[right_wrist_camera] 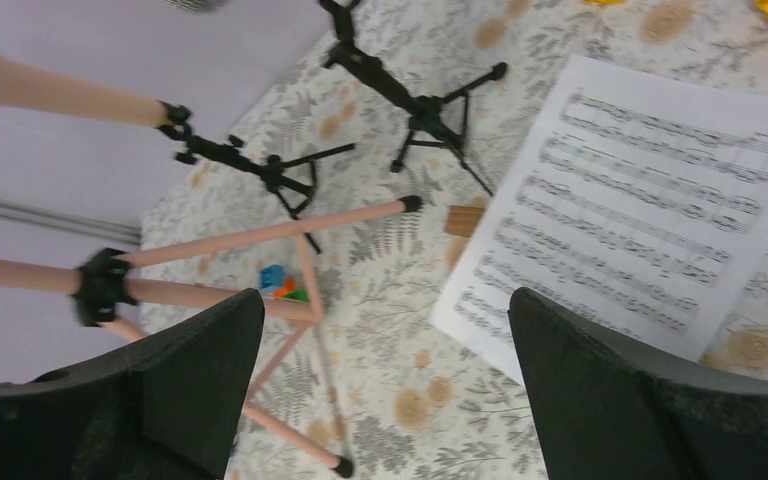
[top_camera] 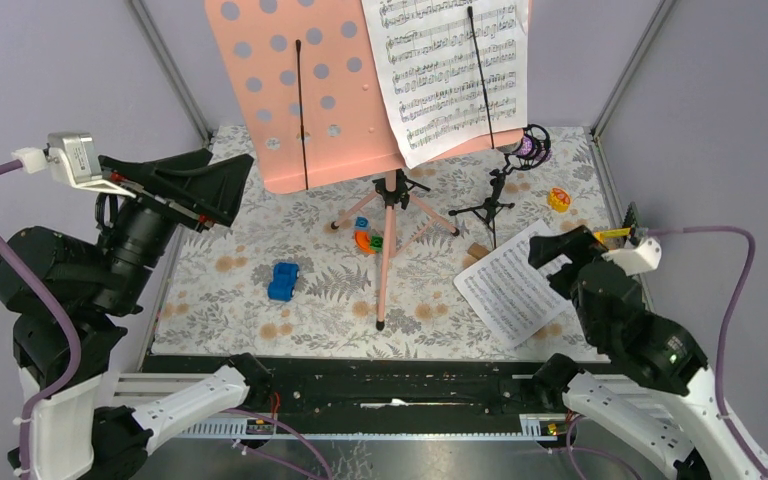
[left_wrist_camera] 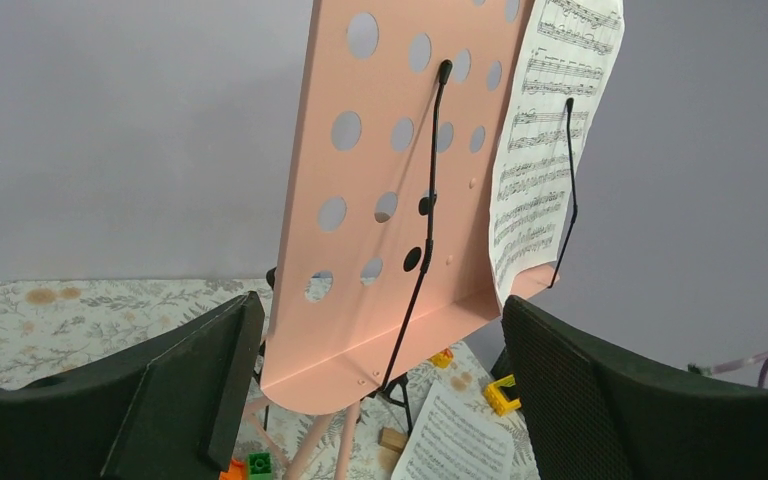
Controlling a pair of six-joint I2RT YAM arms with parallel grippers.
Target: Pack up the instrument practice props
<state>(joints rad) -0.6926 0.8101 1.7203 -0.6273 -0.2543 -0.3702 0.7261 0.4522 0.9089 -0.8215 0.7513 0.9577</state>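
I see left tool and right tool released, empty. Page on table: light, floppy, likely slippery; I'd pinch a corner.

Lighting is bright, even and diffuse in all three views. Shadows on the tabletop are faint and soft-edged. The overhead view is sharp across the frame. In the wrist views the left tool and right tool render as dark, near-featureless foreground masses. The right wrist view is slightly soft, though the staves on the sheet-music page remain distinguishable as lines.
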